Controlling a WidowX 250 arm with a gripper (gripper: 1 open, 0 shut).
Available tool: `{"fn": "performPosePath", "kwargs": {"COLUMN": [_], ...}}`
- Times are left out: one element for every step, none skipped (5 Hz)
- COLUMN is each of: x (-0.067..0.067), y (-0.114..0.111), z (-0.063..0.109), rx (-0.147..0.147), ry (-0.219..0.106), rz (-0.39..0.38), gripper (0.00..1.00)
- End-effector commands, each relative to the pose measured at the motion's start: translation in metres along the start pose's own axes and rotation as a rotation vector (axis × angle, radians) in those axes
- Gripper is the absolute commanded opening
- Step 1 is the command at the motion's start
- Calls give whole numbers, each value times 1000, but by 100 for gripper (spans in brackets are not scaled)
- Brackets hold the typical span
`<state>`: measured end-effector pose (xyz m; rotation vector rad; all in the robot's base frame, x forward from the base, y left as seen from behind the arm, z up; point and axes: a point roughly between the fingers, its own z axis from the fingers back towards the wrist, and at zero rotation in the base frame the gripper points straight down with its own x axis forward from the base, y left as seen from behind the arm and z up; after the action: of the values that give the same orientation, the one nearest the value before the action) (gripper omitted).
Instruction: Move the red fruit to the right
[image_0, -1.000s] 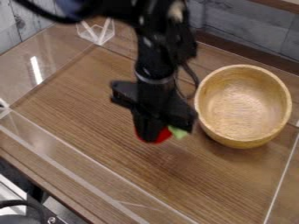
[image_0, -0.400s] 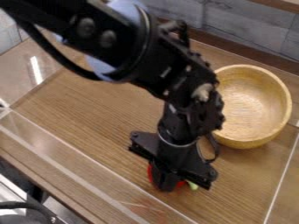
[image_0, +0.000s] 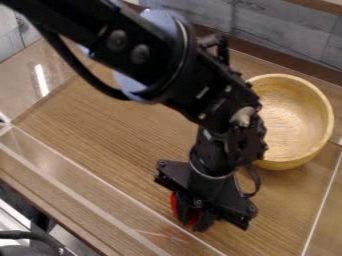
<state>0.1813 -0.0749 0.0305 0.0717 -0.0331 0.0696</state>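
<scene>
The red fruit (image_0: 186, 208) shows only as a small red patch low on the wooden table (image_0: 94, 140), near the front edge. My gripper (image_0: 201, 207) points down right over it, its black fingers on either side of the fruit. The black arm hides most of the fruit and the fingertips, so the gap between the jaws cannot be read. The fruit looks to be at or just above the tabletop.
A light wooden bowl (image_0: 302, 122), much larger than the fruit, stands at the back right, just behind the arm. Clear plastic walls (image_0: 24, 148) border the table on the left and front. A clear plastic object (image_0: 110, 36) sits at the back left, hidden behind the arm.
The arm has swung toward the front right and lowered, carrying the red fruit from beside the bowl's left rim down to the front of the table.
</scene>
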Motion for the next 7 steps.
{"fn": "performPosePath", "kwargs": {"x": [9,12,13,15,17,17,17], "y": [-8,-8,-9,-9,-8,-8,-9], "z": [9,9,11,11,9,9,9], "rx": [-38,-58,-78,-84,-85,-83,-79], "ry": [-27,-23,-19,-14,-11,-7,-2], "rz": [2,5,5,6,6,9,13], "gripper": [100,0,100,100,0,100,100]}}
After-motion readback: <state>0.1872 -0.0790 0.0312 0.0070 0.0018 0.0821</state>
